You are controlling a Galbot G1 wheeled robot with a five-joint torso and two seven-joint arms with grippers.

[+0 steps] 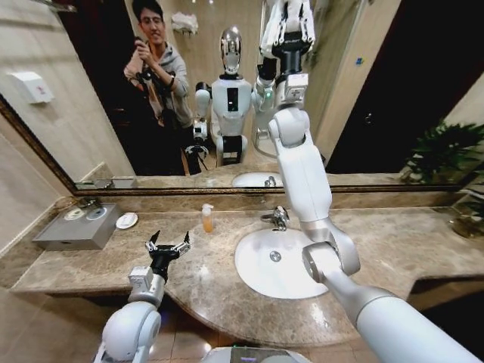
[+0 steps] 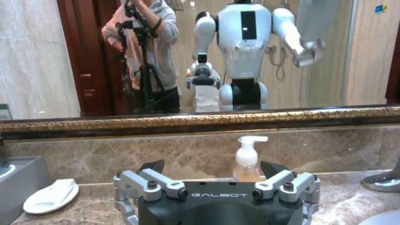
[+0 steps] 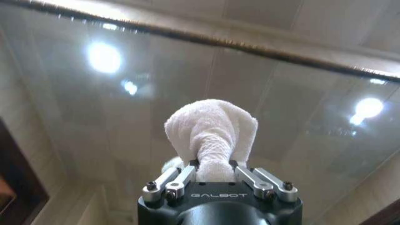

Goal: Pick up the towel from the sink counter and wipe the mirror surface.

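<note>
My right gripper (image 3: 214,169) pinches the towel (image 3: 211,129) by its bunched end, so the soft part faces the mirror (image 3: 93,117) high up (contact I cannot confirm). My left gripper (image 1: 168,246) waits open, low over the sink counter (image 1: 68,268).

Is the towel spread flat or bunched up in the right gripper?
Bunched up. The towel is squeezed into a narrow neck between the right gripper fingers and puffs out above them, toward the mirror.

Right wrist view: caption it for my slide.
Right pincer shut on the towel, held up near the mirror.
</note>
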